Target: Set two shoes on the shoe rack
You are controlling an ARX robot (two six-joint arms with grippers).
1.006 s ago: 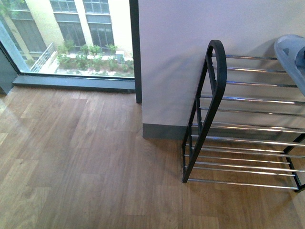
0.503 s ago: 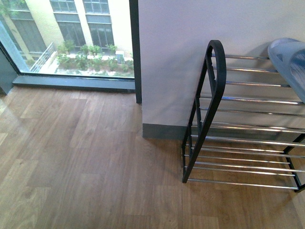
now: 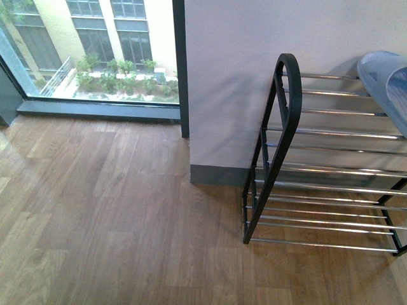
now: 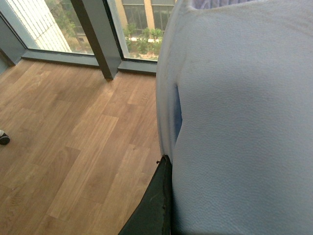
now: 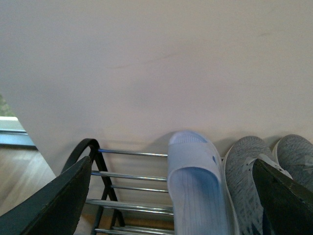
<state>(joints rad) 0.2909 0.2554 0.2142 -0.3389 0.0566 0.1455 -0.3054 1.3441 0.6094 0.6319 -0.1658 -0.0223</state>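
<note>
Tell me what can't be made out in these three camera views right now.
- Left gripper: in the left wrist view the pale blue slipper fills the right half of the frame; one finger shows, its grip doesn't.
- Shoe rack: the front view's right edge cuts it off.
- Sneakers: the right wrist view's lower edge and a dark finger hide their fronts.
- Small dark object: cut off, unidentifiable.

Warm brown wood-plank floor point(image 3: 108, 216) runs up to a tall window point(image 3: 95, 47) with a dark frame and a low dark sill. Through the glass, a pale yellow building point(image 3: 60, 25) with rows of windows and green shrubs point(image 3: 121, 76) in daylight. A plain white wall point(image 3: 254, 38) juts forward beside the glass, finished with a grey skirting board point(image 3: 219, 175) at its foot
</note>
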